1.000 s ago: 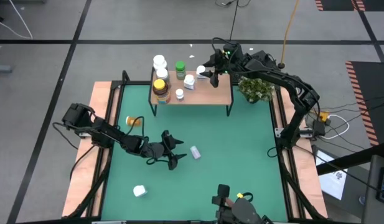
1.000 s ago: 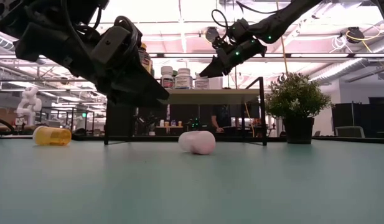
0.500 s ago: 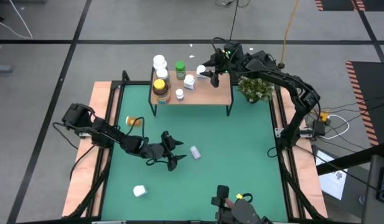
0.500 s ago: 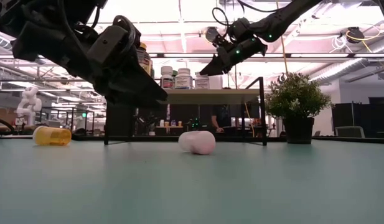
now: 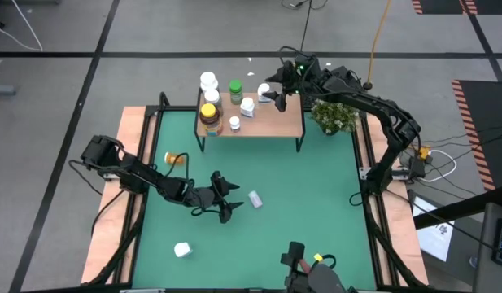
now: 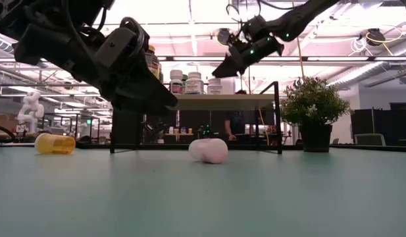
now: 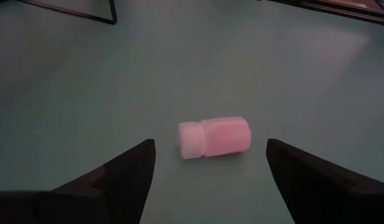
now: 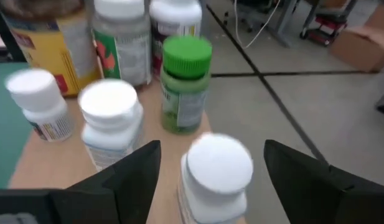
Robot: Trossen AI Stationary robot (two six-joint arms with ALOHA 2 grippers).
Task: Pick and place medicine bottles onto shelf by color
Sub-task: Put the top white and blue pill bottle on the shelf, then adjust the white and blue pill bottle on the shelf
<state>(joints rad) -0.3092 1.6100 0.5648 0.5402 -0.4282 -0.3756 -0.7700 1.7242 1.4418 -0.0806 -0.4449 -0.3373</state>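
The small white bottle point(image 7: 214, 137) lying on its side on the green counter point(image 5: 316, 187) is prob light, hard plastic, and smooth, so it could slip or roll away. Best spot to grab it looks like the round body, w/ one finger on each long side, not the cap end. It is short and chubby, w/ a paler cap on one end. It sits just in front of the left hand point(image 7: 207, 165), btwn the two dark fingers, not touching them. That hand is spread wide and holds nothing.

The right hand point(image 8: 210, 155) is up by the back edge of the shelf point(image 5: 279, 124). It is wide too, w/ a white-capped bottle point(image 8: 218, 168) standing btwn its fingers. They don't look like they touch it, so I think it's let go.

On the shelf stand more bottles: a green-capped one point(image 8: 185, 84), a brown one w/ a yellow lid point(image 5: 208, 113), and a few white ones, all upright and close together at the left end.

Other strays on the counter: an orange bottle point(image 5: 176, 158) on its side near the left edge, and a white one point(image 5: 182, 250) near the front. A potted plant point(image 5: 333, 116) sits beside the shelf.
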